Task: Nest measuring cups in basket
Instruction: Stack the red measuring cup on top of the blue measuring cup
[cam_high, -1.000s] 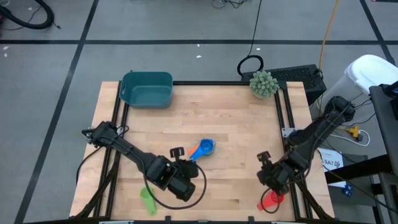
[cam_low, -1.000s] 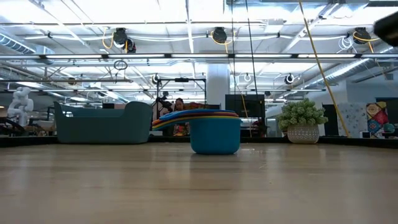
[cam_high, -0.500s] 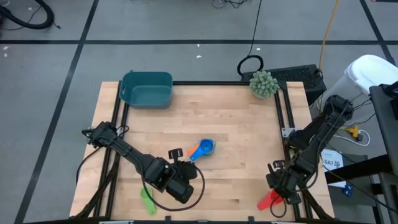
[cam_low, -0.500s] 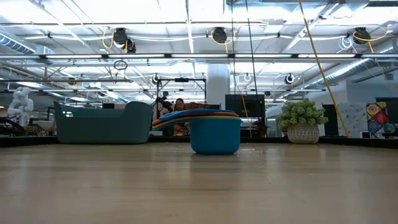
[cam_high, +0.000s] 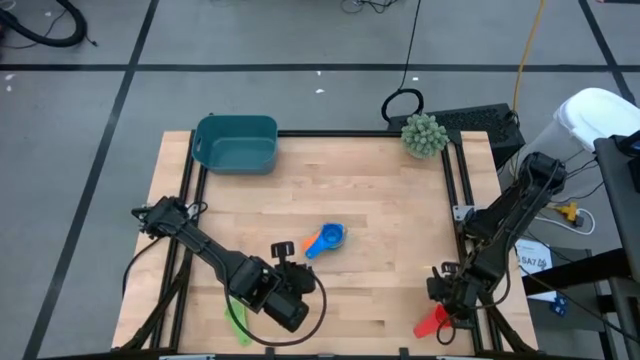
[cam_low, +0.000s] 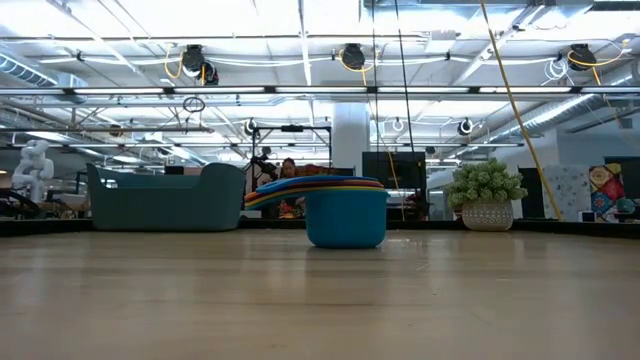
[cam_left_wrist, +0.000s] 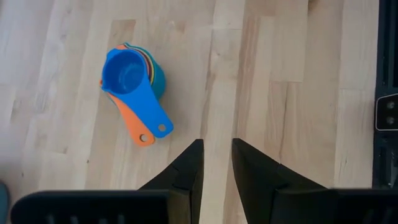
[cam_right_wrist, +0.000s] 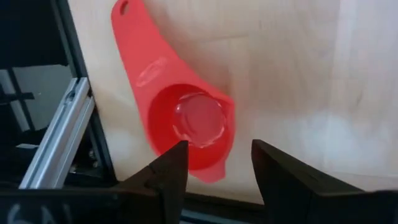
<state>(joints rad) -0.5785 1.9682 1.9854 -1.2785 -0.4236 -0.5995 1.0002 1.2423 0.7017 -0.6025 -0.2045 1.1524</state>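
Several nested measuring cups (cam_high: 325, 240) (cam_left_wrist: 134, 81) stand on the table's middle, a blue one on top with an orange handle under it. A green cup (cam_high: 237, 322) lies near the front edge, partly under my left arm. My left gripper (cam_high: 283, 247) (cam_left_wrist: 217, 158) hovers left of the stack, its fingers a narrow gap apart with nothing between them. A red cup (cam_high: 432, 322) (cam_right_wrist: 186, 118) lies at the near right corner. My right gripper (cam_high: 445, 305) (cam_right_wrist: 217, 152) is open right over its bowl. The teal basket (cam_high: 236, 143) stands at the far left. My right gripper points steeply down at the red cup's bowl (cam_right_wrist: 214, 168), one finger on either side of the bowl's rim. Whether a finger touches the rim, I cannot tell. The cup lies flat on the table, its handle (cam_right_wrist: 134, 37) pointing away from the fingers.
A spiky green ball plant (cam_high: 424, 134) stands at the far right corner. A metal frame rail (cam_right_wrist: 59, 137) runs along the table's right edge, close to the red cup. Bare wood lies between the stack and the basket.
My right gripper has gone down and toward the near right corner, over the red cup, rolling its wrist on the way. The red cup and the stack lie where they were.
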